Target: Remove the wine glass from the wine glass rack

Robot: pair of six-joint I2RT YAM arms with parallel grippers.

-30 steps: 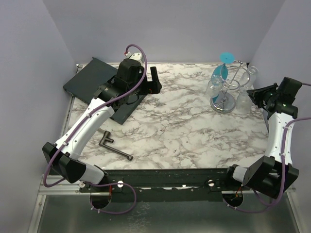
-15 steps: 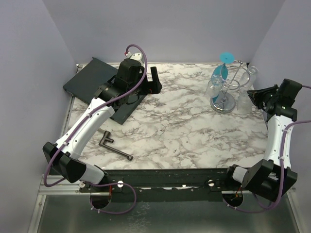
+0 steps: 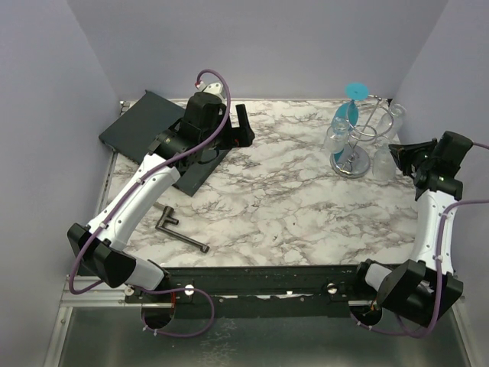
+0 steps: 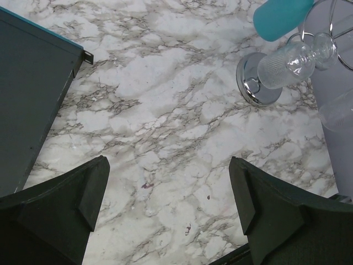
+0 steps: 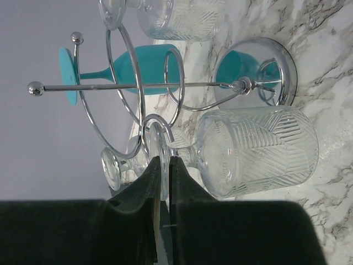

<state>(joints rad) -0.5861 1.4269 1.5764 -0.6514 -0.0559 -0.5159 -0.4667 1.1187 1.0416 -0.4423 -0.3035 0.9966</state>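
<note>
The wine glass rack stands at the back right, its chrome base mirror-bright. Hanging upside down on it are a teal glass and clear ribbed ones. My right gripper is at the rack's right side, and its jaws pinch the thin foot of the nearest clear wine glass, which still hangs in a wire loop. My left gripper hovers open at the back centre, with only marble between its fingers. The rack shows at the left wrist view's upper right.
A dark flat case lies at the back left, partly under the left arm. A black T-shaped tool rests near the front left. Another clear glass hangs on the rack's left side. Purple walls close in on both sides.
The right jaws have narrowed onto the clear glass's foot, and the right wrist has shifted slightly. The left arm has not moved.
</note>
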